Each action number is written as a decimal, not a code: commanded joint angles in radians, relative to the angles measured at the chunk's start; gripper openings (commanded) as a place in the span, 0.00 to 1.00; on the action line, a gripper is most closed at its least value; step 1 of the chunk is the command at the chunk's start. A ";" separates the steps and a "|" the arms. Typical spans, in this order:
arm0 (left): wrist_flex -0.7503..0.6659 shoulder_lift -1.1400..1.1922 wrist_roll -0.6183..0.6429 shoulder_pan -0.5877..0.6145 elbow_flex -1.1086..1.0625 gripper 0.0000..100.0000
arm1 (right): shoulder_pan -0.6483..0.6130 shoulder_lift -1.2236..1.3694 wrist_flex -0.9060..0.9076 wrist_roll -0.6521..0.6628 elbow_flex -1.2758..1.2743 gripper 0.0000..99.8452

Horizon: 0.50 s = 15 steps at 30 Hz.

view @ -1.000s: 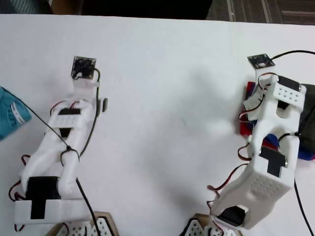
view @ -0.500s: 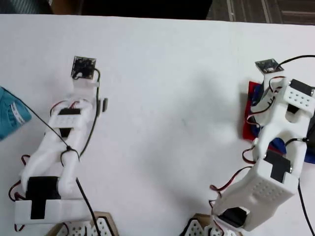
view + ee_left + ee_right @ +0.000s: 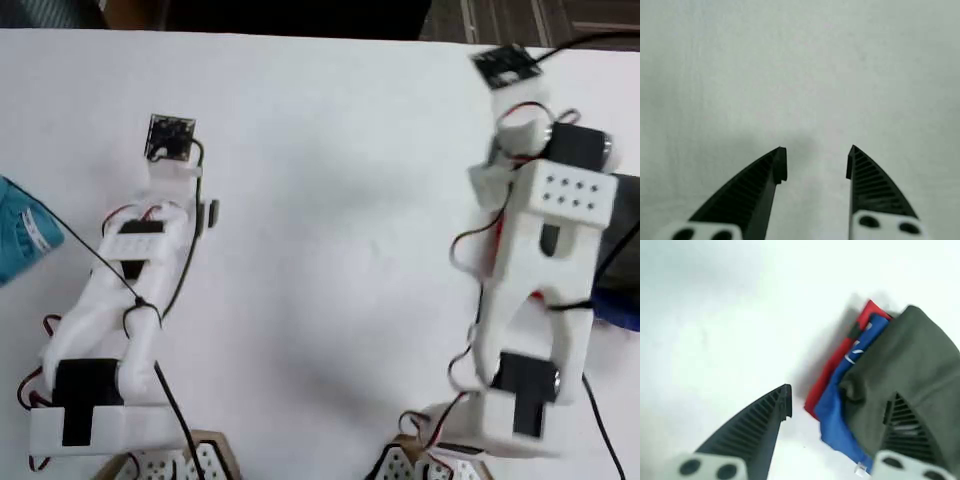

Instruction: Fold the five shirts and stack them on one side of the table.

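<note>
Overhead, my two white arms stood side by side on a white table (image 3: 330,200). My left arm (image 3: 115,290) stretched over the left half of the table. My left gripper (image 3: 815,162) hung just above the bare tabletop with its two black ribbed jaws apart and nothing between them. It cast a faint shadow on the surface below.

My right arm (image 3: 540,270) reached along the right side of the table. My right gripper (image 3: 837,405) also had its jaws spread wide and gripped nothing. From its wrist camera a pile of three folded shirts lay on the table beneath it. A red shirt (image 3: 832,372) was lowest, a blue shirt (image 3: 837,415) lay on it, and a dark grey shirt (image 3: 910,355) sat on top. One jaw hovered over bare table just beside the red edge, and the other over the grey cloth. I could not tell whether that jaw touched the cloth. From overhead the pile sat at the table's right edge, mostly hidden under my right arm.

A teal shirt (image 3: 20,235) lay at the table's far left edge, well apart from the pile.
</note>
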<state>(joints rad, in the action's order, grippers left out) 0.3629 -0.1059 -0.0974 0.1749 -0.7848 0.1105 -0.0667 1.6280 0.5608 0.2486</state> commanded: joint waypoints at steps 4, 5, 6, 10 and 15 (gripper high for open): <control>0.006 -0.015 -0.078 0.037 0.047 0.22 | -0.130 -0.197 0.056 -0.172 -0.026 0.30; 0.025 -0.015 -0.103 0.058 0.061 0.22 | -0.160 -0.209 0.056 -0.192 -0.066 0.30; 0.054 -0.015 -0.129 0.083 0.079 0.22 | -0.196 -0.219 0.054 -0.195 -0.117 0.28; 0.247 -0.015 -0.201 0.210 0.226 0.22 | -0.351 -0.232 -0.027 -0.193 -0.330 0.08; 0.494 -0.014 -0.315 0.410 0.460 0.22 | -0.498 -0.225 -0.222 -0.201 -0.505 0.08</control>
<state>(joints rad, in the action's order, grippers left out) 0.7327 -0.1059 -0.3506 0.4710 -0.4764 -0.3191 -0.2493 1.5037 0.3659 -0.1949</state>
